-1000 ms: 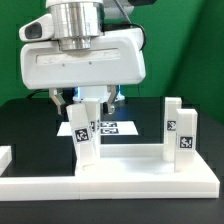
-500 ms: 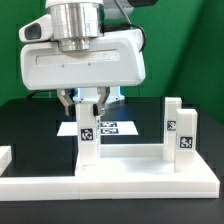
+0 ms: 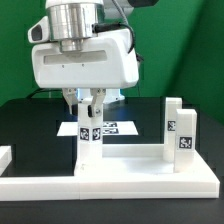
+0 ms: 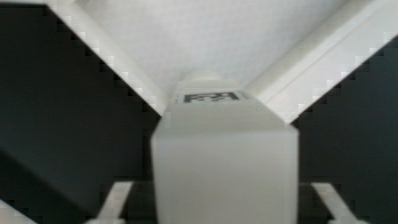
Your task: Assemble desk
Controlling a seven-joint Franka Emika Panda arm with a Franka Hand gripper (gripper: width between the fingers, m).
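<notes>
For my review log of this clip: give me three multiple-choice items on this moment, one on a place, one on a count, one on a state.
1. Where is the leg held by the gripper?
A. flat on the marker board
B. upright on the desk top
C. on the green backdrop

2. How many legs stand on the desk top?
A. three
B. four
C. none

3. How do the jaws stand?
A. wide open, empty
B. closed on the leg
C. out of sight

Answers: 1 B, its foot meets the top; 2 A, the held one and the other two; 3 B, fingers flank its upper end.
</notes>
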